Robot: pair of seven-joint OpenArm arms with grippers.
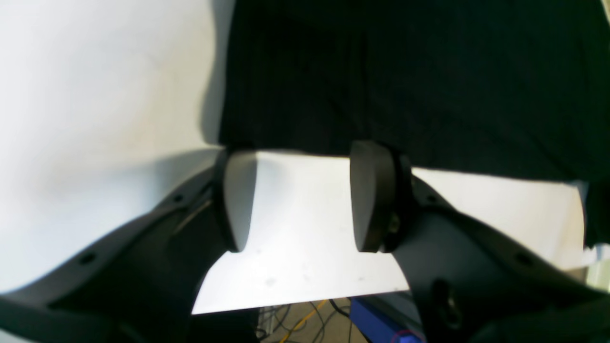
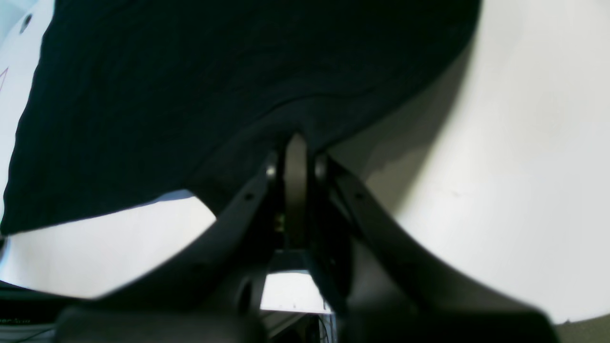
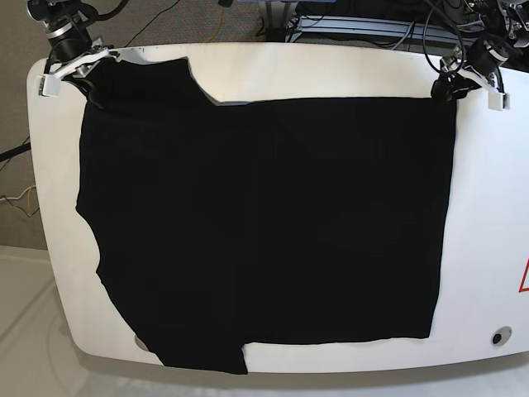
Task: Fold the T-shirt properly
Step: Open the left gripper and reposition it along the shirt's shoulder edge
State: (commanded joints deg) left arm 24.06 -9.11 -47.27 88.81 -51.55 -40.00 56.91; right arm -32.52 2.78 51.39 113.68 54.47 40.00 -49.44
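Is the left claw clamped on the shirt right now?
No. In the left wrist view the left claw is open, white table showing between its pads, with the T-shirt edge just at their tips.

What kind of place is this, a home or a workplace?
Most likely a robotics lab or test bench. A bare white table holds only the T-shirt, a robot claw is at each far corner, left claw, right claw, and loose cables hang behind.

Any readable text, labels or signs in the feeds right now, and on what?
No readable words or numbers in any view.
A red triangle sign sits on the white table at the base view's right edge, cut off, contents unreadable.
The T-shirt shows plain black, no print visible.
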